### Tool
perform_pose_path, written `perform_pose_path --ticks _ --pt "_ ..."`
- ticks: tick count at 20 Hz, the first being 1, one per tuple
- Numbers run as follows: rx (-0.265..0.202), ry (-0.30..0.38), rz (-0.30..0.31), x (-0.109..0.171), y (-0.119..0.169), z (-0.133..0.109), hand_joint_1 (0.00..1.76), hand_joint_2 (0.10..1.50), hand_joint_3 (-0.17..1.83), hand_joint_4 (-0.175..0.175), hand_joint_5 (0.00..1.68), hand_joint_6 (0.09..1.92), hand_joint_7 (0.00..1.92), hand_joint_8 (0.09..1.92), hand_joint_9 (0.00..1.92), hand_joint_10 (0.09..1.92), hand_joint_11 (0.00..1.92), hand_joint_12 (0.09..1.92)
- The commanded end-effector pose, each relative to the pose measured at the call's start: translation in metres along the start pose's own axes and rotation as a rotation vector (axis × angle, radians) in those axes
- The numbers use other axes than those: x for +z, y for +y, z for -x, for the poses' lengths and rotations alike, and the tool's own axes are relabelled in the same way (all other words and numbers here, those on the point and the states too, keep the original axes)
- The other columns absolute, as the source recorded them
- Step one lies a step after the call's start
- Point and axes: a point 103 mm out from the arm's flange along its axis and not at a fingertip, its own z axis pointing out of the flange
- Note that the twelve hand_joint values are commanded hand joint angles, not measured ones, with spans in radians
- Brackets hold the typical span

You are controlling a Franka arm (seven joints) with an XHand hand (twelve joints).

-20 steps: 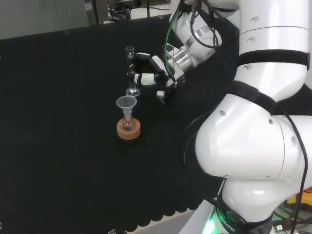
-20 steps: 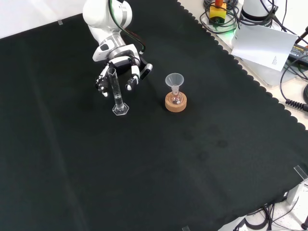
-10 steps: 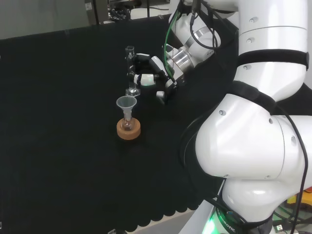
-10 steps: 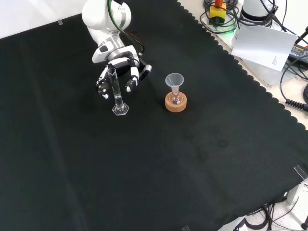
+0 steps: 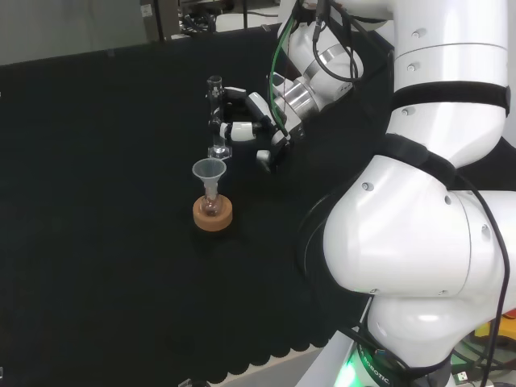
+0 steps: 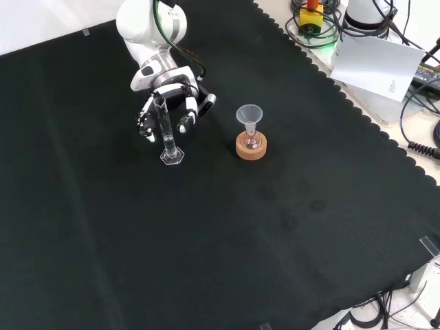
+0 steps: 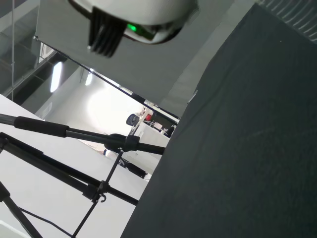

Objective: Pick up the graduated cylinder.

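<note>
**Hand cupped around the graduated cylinder, lift not yet made**

Fingers of the hand [image 6: 168, 103] spread and partly curled, set to either side of the graduated cylinder [image 6: 166, 130] in the front view, tips pointing down toward the cloth. Looks arranged as a cage about the tube, presumably so that closing brings fingers and thumb onto the glass from opposite sides. Cannot tell from either view whether any fingertip already touches the glass; no clear pinch visible, so judged as not yet gripped. In the head view, hand [image 5: 256, 121] reaching in from the right of the cylinder [image 5: 215, 113], fingers level with the middle of the tube rather than its foot — a sensible height for a tall, narrow, top-heavy vessel.

Cylinder upright just in front of the palm, hexagonal base flat on the cloth, apparently empty. Near the hand, off to the side of the cylinder, a small flask with a clear funnel [image 6: 249, 114] in its neck, seated on a cork ring [image 6: 251, 146]; close enough to be worth minding during the lift.

Surface [image 6: 227, 234] draped in black cloth with a scalloped edge. Beyond the edge, cables and a sheet of white paper [image 6: 377, 63]. Wrist view turned away toward the room: black cloth, a pale wall, dark tripod legs.
</note>
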Motion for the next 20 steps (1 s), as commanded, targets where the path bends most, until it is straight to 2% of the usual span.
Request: perform_pose_path --ticks 1,10,20 --pt "0.0 -0.003 -0.003 0.002 0.0002 0.0006 1.07 0.65 0.65 -0.022 0.6 0.57 0.62 0.58 0.93 0.38 0.68 1.15" --pt "-0.002 0.0 0.006 0.0021 0.0037 -0.0024 1.08 0.66 0.65 -0.021 0.59 0.59 0.69 0.59 0.98 0.36 0.74 1.12" --pt "0.001 0.003 0.01 0.003 0.0043 -0.0023 1.08 0.67 0.64 -0.008 0.65 0.63 0.77 0.56 1.08 0.32 0.83 1.08"
